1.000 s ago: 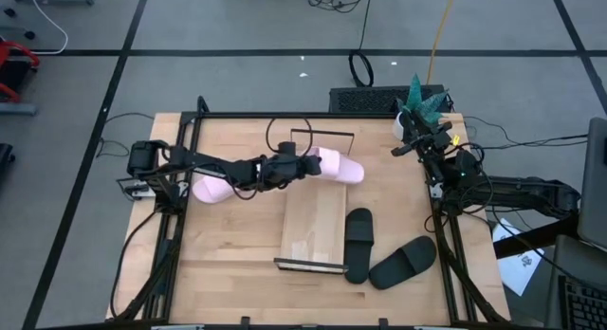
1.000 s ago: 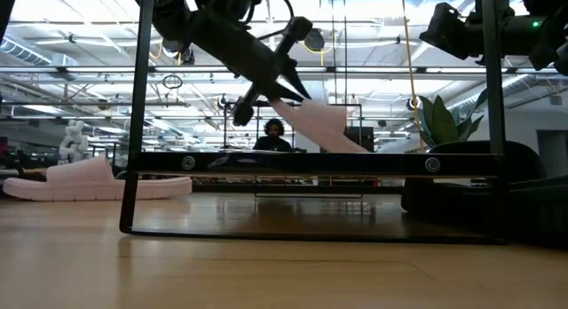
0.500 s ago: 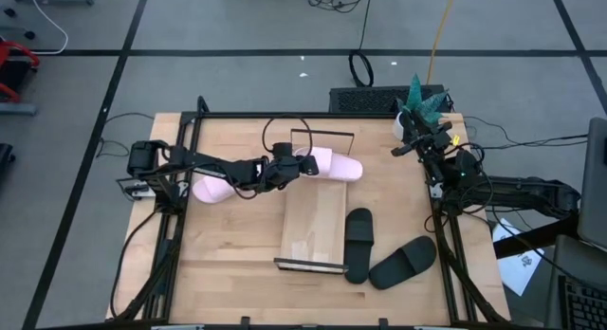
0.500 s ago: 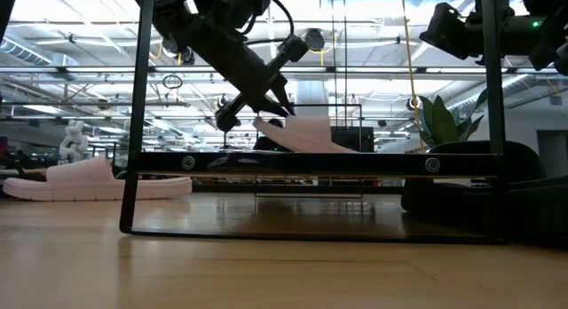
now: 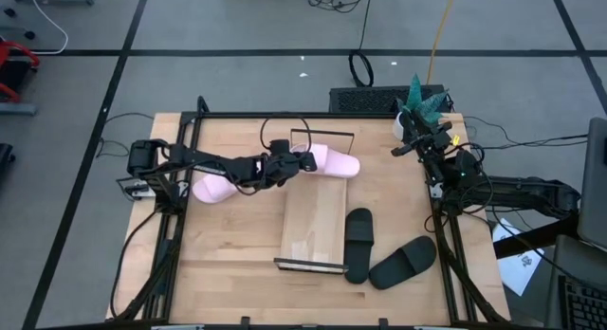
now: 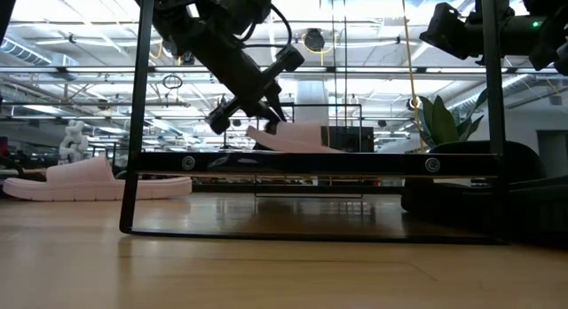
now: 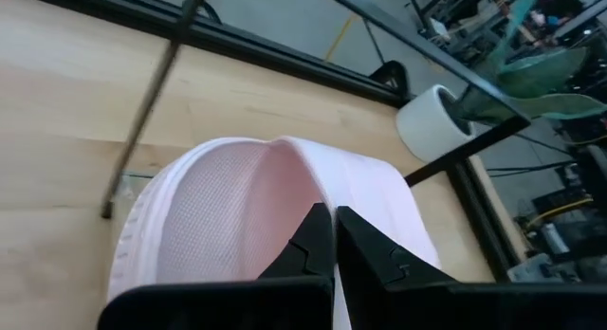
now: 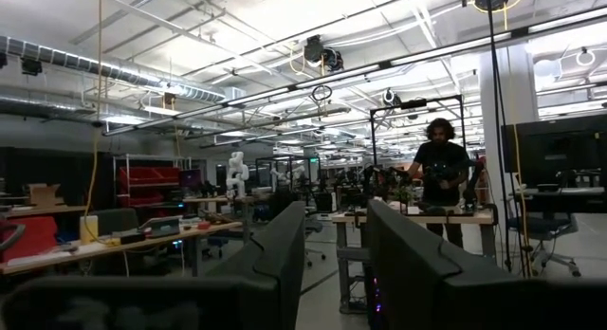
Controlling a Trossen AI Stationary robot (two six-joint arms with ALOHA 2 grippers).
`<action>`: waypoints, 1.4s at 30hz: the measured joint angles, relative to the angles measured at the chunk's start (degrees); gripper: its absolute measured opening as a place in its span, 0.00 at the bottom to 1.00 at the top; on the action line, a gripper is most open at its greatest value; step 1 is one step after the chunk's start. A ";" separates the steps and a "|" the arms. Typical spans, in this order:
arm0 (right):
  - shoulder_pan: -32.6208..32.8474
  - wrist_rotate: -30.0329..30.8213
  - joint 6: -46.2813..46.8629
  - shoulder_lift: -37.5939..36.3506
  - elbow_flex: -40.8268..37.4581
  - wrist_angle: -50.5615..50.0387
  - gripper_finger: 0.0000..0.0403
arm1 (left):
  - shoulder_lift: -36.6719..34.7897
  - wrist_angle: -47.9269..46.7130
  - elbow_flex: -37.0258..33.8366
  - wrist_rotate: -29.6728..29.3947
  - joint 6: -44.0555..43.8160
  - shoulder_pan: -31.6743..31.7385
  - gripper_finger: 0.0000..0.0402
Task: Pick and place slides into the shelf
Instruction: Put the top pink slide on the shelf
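My left gripper (image 5: 296, 162) is shut on a light pink slide (image 5: 334, 163), which it holds low over the far end of the shelf (image 5: 313, 226), just in front of the far wire frame (image 5: 322, 136). In the low view this slide (image 6: 297, 138) lies almost level. The other pink slide (image 5: 213, 186) rests sole down on the table at the left. Two black slides (image 5: 358, 243) (image 5: 403, 261) lie on the table right of the shelf. My right gripper (image 8: 337, 264) waits open and raised at the table's right edge, with nothing between its fingers. My left gripper pinches the edge of the slide's wide strap (image 7: 370, 192) between its two fingers (image 7: 313, 245). It comes from the table's left side, slanting down. The slide reaches away from the fingers toward the right, nearly level. I cannot tell whether its free end touches the shelf.
A green plant (image 5: 422, 100) in a white pot stands at the far right corner. Black frame posts (image 6: 142, 105) run along the table's sides. A person (image 8: 441, 169) stands at a bench in the room beyond.
My left gripper has tipped and rolled, and sunk a little over the shelf's far end. The pink slide, which slanted steeply down from the fingers, has swung to almost level and has gone slightly toward the table's left. The fingers have stayed shut on it.
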 joint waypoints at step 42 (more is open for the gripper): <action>0.00 0.00 1.97 0.02 0.00 -0.02 0.27 | 0.00 -10.47 0.00 0.47 0.64 2.09 0.00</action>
